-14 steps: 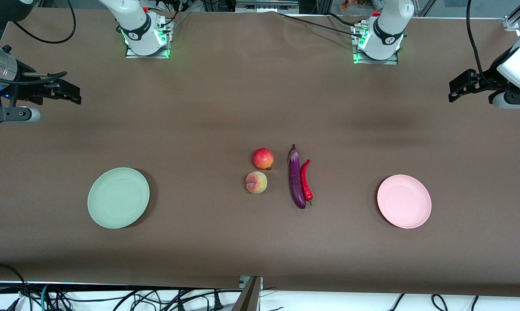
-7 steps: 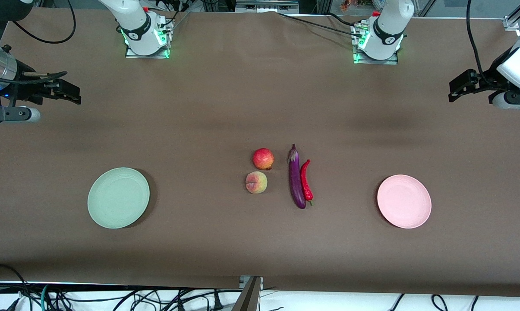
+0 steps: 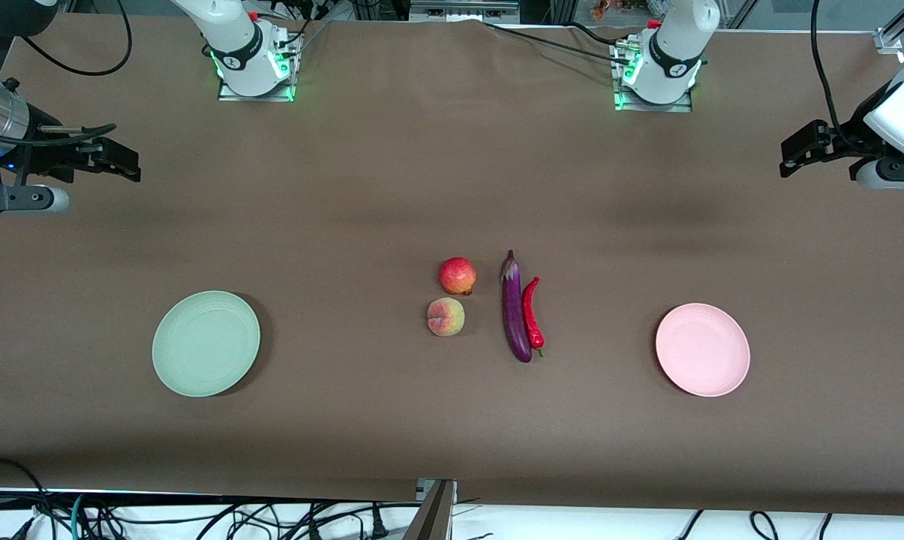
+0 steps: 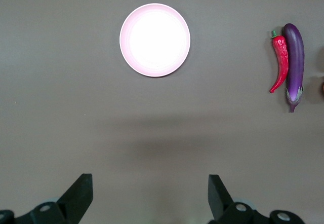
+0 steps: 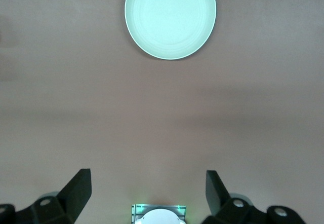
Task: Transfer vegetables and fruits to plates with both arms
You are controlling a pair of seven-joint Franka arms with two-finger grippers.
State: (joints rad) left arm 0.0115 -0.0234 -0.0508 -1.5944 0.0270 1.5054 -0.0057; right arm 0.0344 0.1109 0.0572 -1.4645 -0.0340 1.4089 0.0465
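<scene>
On the brown surface (image 3: 391, 187) the pomegranate (image 3: 458, 275) lies just beside the peach (image 3: 445, 316), which is nearer to the camera. The eggplant (image 3: 515, 311) touches the chili (image 3: 532, 313). The green plate (image 3: 205, 343) and pink plate (image 3: 702, 349) lie well apart, both empty. The left pincer (image 3: 797, 154) and right pincer (image 3: 118, 161) hang open above the surface ends.

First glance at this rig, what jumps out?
Mid-table cluster: pomegranate and peach beside a purple eggplant touching a red chili pepper. An empty green plate lies toward the right arm's end, a pink plate toward the left's. Both open grippers, left and right, wait above bare table.
</scene>
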